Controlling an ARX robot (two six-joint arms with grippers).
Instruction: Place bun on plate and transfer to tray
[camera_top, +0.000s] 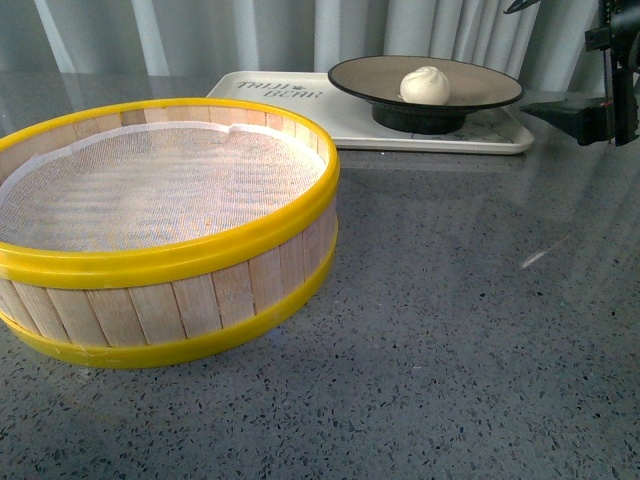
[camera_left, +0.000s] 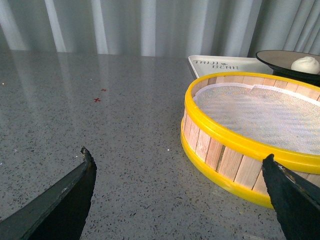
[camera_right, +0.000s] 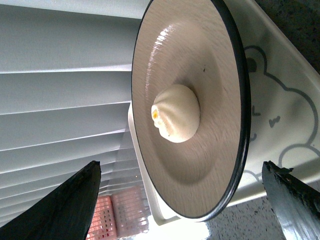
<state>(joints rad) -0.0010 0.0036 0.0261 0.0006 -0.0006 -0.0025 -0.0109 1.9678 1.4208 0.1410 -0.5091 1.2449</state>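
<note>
Nearest stood the steamer basket (camera_top: 160, 235), holding only its white mesh liner (camera_top: 150, 185). Behind, the tray (camera_top: 290, 100) lay lengthwise across the counter (camera_top: 450, 330), carrying the plate (camera_top: 470, 85). At its centre sat the bun (camera_top: 425, 85), upright. Both the left gripper (camera_left: 177, 172) and the right gripper (camera_right: 182, 172) were wide, holding nothing.

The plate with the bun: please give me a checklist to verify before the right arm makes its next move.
1. Bun lies inside the plate: ok.
2. Plate stands on the tray: ok; right part of the tray.
3. Right gripper open, holding nothing: ok.
4. Right gripper clear of the plate rim: cannot tell; in the front view it appears beside the tray.
5. Left gripper open, empty, near the steamer basket: ok.
6. Steamer basket empty of buns: ok.
</note>
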